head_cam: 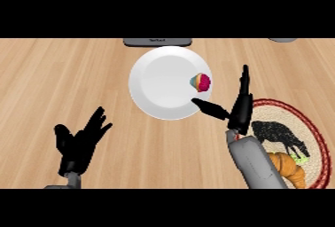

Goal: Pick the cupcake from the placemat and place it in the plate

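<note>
One cupcake (pixel 201 82) lies on the plate (pixel 160 84), right hand (pixel 239 104) open beside it.

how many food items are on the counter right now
2. A small pink-topped cupcake lies on the round white plate, near its right rim. An orange croissant lies on the round woven placemat, partly behind the right forearm, which may hide more.

You get bright, even light across the pale wooden counter (pixel 78 75), with no strong cast shadows. The round white plate (pixel 163 88) shades softly grey toward its lower rim, without glare. The two black hands read as flat dark shapes with little surface detail. Edges look slightly soft throughout.
</note>
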`<state>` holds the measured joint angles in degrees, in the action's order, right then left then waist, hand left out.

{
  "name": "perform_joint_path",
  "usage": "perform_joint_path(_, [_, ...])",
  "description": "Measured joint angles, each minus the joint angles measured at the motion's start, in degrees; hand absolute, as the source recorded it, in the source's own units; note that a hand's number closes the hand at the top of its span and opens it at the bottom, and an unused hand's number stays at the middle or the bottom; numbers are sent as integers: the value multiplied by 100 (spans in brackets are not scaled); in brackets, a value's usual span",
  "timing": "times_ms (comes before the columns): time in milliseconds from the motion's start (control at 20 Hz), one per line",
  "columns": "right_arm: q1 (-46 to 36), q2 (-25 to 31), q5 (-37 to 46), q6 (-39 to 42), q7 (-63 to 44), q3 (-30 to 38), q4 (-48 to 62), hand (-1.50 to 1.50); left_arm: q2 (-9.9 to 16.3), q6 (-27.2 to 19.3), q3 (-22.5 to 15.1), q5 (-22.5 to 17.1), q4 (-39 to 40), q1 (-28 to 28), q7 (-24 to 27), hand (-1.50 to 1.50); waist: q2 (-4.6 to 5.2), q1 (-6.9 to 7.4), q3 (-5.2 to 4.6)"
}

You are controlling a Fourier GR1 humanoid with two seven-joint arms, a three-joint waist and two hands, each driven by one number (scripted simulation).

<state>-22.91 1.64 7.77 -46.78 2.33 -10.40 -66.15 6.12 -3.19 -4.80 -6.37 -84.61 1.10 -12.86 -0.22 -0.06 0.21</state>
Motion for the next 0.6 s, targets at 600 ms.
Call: perform_joint_path(600, [2146,321,904,340,-601,-1147,-1977,-150,-91,45,50,84,-30,130,195,0,-15,-22,0])
